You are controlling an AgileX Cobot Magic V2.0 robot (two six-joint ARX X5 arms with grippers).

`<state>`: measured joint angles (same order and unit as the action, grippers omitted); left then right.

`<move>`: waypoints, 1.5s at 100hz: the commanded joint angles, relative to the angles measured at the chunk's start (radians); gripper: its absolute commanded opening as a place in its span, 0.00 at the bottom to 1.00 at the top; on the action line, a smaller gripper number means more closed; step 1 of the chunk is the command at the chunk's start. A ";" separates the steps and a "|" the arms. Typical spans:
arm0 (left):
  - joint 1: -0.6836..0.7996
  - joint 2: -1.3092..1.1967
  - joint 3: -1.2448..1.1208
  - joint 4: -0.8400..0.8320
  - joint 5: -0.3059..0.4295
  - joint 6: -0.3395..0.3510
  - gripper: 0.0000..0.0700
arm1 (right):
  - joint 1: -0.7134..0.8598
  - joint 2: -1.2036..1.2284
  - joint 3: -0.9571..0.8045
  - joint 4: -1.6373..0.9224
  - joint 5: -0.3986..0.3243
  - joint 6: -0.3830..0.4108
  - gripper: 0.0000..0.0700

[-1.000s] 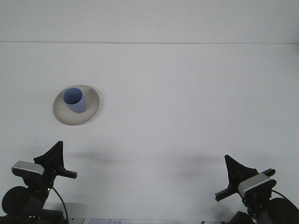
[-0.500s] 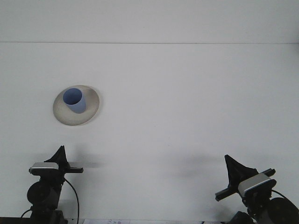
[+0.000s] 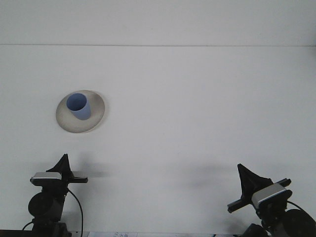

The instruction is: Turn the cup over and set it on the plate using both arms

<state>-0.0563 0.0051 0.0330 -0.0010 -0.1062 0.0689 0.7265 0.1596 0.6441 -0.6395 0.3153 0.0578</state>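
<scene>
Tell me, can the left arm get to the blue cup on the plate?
Probably yes. The blue cup stands upright on the plate, straight ahead of the left gripper, with only bare table between them.

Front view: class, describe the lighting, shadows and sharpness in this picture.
Front view: light is even and soft across the white table, no glare; faint blurred shadows lie beyond the left gripper and right gripper; the blue cup and plate are reasonably sharp.

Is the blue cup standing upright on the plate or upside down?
Upright. The blue cup stands on the plate with its open mouth facing up, showing its inside.
</scene>
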 commanded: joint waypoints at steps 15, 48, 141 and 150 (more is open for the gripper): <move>0.000 -0.002 -0.019 0.010 -0.001 0.005 0.02 | 0.009 0.005 0.008 0.011 0.000 0.002 0.01; 0.000 -0.002 -0.019 0.010 -0.001 0.005 0.02 | -0.093 0.005 -0.019 0.063 -0.013 -0.047 0.01; 0.000 -0.002 -0.019 0.010 -0.001 0.005 0.02 | -0.718 -0.158 -0.631 0.529 -0.420 -0.048 0.01; 0.000 -0.002 -0.019 0.010 -0.001 0.005 0.02 | -0.718 -0.158 -0.631 0.535 -0.420 -0.049 0.01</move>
<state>-0.0563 0.0051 0.0330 -0.0010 -0.1062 0.0689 0.0101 0.0021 0.0147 -0.1207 -0.1024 0.0082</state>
